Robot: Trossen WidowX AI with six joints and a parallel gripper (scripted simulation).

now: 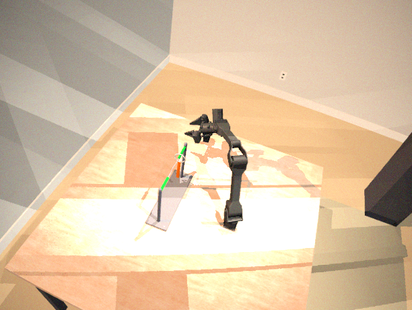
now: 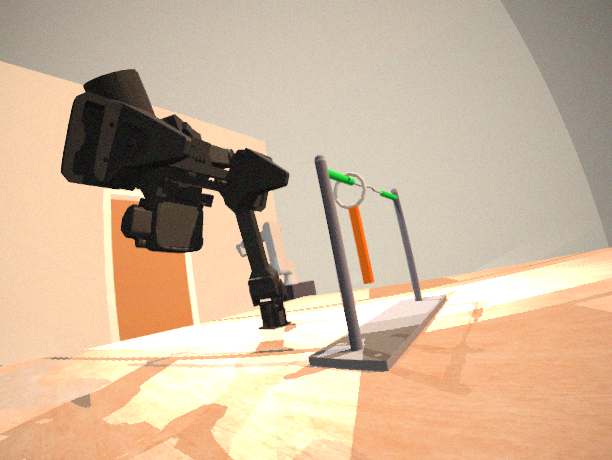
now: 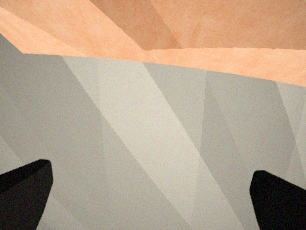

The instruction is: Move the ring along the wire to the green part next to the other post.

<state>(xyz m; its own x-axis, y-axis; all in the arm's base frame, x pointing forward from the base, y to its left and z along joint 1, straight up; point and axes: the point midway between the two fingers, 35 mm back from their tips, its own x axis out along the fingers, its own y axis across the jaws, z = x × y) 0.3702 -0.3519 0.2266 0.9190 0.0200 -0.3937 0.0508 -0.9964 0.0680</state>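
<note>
Orange marks the flat, narrow handle (image 2: 361, 245) that is seen hanging straight down from a pale grey ring (image 2: 350, 190), itself threaded on the green sleeve (image 2: 341, 176) of the wire beside the nearer dark grey post (image 2: 338, 255) in the exterior view. The thin grey stretch of wire (image 2: 372, 189) is shown running on to a second green sleeve (image 2: 388, 194) at the farther post (image 2: 406, 245). Both posts are planted upright at the two ends of a long grey base plate (image 2: 400, 332), which is laid on the light wood-patterned surface (image 2: 475, 375).

The dark grey gripper (image 1: 195, 126) is held raised and well apart from the ring, above and behind the post end where the ring hangs, as seen in the top view. Its jaws are spread wide with nothing between them; in the wrist view only the two black fingertips are seen at the lower corners, with grey wall and tan floor beyond. The arm (image 1: 235, 168) is shown rising from its base (image 1: 233, 219) on the surface, beside the base plate, and bending over toward the far post end.

Nothing is seen standing between the gripper and the handle. A dark block (image 1: 392, 189) is visible off the surface at the right edge of the top view, and an orange door (image 2: 150, 270) is seen in the wall behind the arm in the exterior view.
</note>
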